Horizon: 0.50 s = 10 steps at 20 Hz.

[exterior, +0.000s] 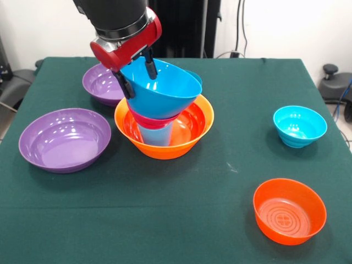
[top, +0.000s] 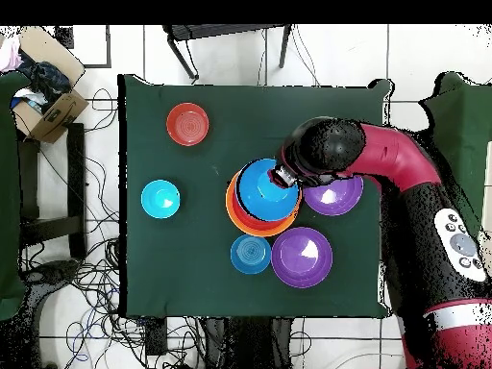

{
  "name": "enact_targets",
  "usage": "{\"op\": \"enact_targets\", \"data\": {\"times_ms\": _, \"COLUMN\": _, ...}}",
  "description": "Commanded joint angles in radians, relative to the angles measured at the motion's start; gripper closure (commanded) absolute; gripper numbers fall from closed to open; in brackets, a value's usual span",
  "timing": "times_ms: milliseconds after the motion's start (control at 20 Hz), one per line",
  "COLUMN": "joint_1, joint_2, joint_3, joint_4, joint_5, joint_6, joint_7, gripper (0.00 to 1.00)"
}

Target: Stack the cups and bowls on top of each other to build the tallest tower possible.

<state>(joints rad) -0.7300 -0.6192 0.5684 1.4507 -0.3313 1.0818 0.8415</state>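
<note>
Gripper (exterior: 137,76): black fingers pinching the rim of the blue bowl (exterior: 162,85), one finger inside the wall, one outside, at the side toward the far purple bowl.

Blue bowl: tilted, mouth facing up and away from the gripper's side; topmost piece of the tower (exterior: 162,118).

Tower: blue bowl over a magenta bowl (exterior: 151,118), over the light blue cup (exterior: 155,133) standing upright in the large orange bowl (exterior: 187,140), which is the base. Long axis near vertical, leaning a little at the top. Sits near the table's middle.

Far purple bowl (exterior: 99,82): just behind the tower, clear of the arm; close quarters there.

Near purple bowl (exterior: 65,138): beside the orange base, a narrow strip of cloth between them.

Small blue bowl (top: 250,254): seen fully from overhead only, just beside the tower and the purple bowl.

Cyan bowl (exterior: 300,126): well apart from the tower, open cloth between.

Red-orange bowl (exterior: 290,210): near a table corner, well apart.

Table (exterior: 181,220): green cloth; widest free room lies on the cyan and red-orange bowls' side of the tower and along the front edge.
</note>
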Motion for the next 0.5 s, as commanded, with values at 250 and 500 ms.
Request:
{"op": "enact_targets", "data": {"times_ms": 250, "joint_1": 0.037, "joint_2": 0.014, "joint_3": -0.022, "joint_4": -0.022, "joint_5": -0.046, "joint_6": 0.010, "joint_7": 0.036, "gripper": 0.00}}
{"op": "enact_targets", "data": {"times_ms": 500, "joint_1": 0.035, "joint_2": 0.008, "joint_3": -0.011, "joint_4": -0.038, "joint_5": -0.050, "joint_6": -0.013, "joint_7": 0.025, "gripper": 0.00}}
